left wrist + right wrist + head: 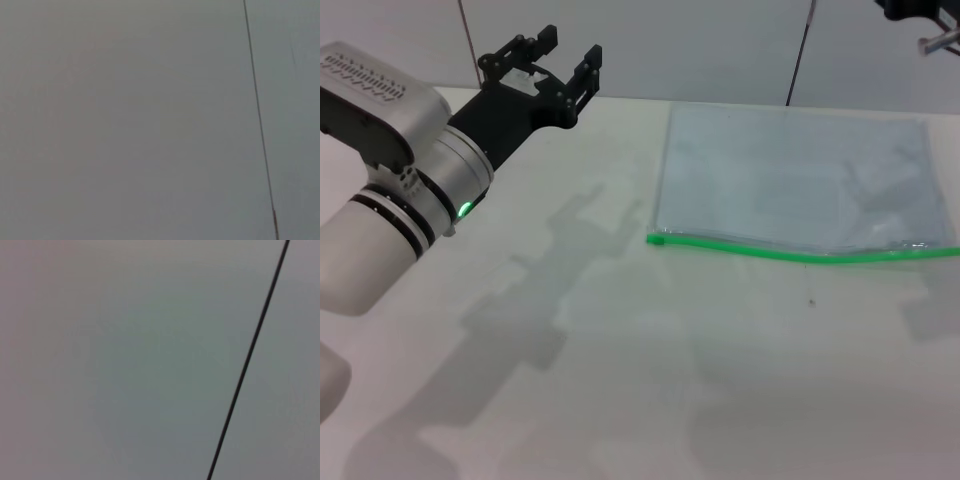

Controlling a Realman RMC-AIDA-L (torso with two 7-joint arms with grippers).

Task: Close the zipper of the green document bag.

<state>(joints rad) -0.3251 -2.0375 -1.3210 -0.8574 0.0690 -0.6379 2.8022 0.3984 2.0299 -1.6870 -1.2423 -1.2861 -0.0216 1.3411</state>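
So the green document bag [795,180] is lying flat on the white table [670,380], over on the right and toward the far side, with its green zipper strip [800,252] running along the near edge, left to right. That's handy, since the zip faces the robot and either arm could run along it. I can't make out a slider anywhere, and I honestly can't tell if the strip is sealed or open; the right end runs out of view, and there's a bit of a crinkle there. So this could be the bag waiting to be zipped, or already zipped with the arms backed off. Both fit. The left gripper [558,62] is held up off the table on the far left, well apart from the bag, pointing away toward the wall, fingers apart with nothing between them. The right gripper [925,25] barely pokes into the far right corner, above the bag's far edge, and I can't tell how its jaws stand. Both wrist views show only a plain wall with a dark seam, so both arms look lifted clear rather than working.
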